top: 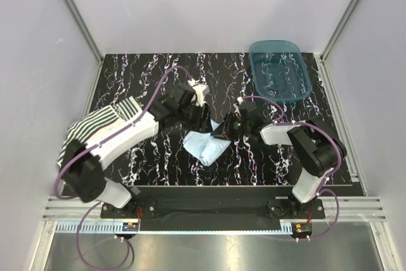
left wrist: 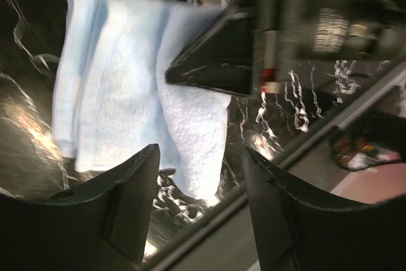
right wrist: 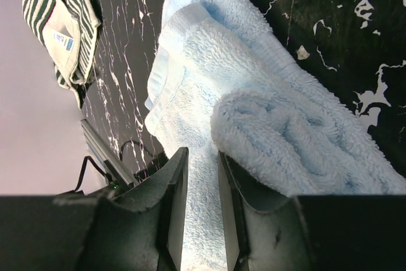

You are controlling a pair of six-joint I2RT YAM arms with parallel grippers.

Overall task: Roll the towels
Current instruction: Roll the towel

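The light blue towel [top: 206, 147] lies crumpled on the black marbled table [top: 158, 74], near the front middle. In the right wrist view the blue towel [right wrist: 209, 61] has one end partly rolled into a fat coil. My right gripper [right wrist: 202, 211] is closed narrowly on a layer of it, with the coil resting against one finger; in the top view the right gripper [top: 225, 130] is at the towel's far right corner. My left gripper [left wrist: 200, 176] is open well above the towel's [left wrist: 127, 93] far edge. The striped towel [top: 95, 128] lies at the left, partly under the left arm.
A translucent teal tub [top: 279, 68] stands at the back right corner. The table's metal front rail [left wrist: 304, 131] runs close to the blue towel. White walls enclose the table on three sides. The striped towel [right wrist: 57, 23] also shows in the right wrist view.
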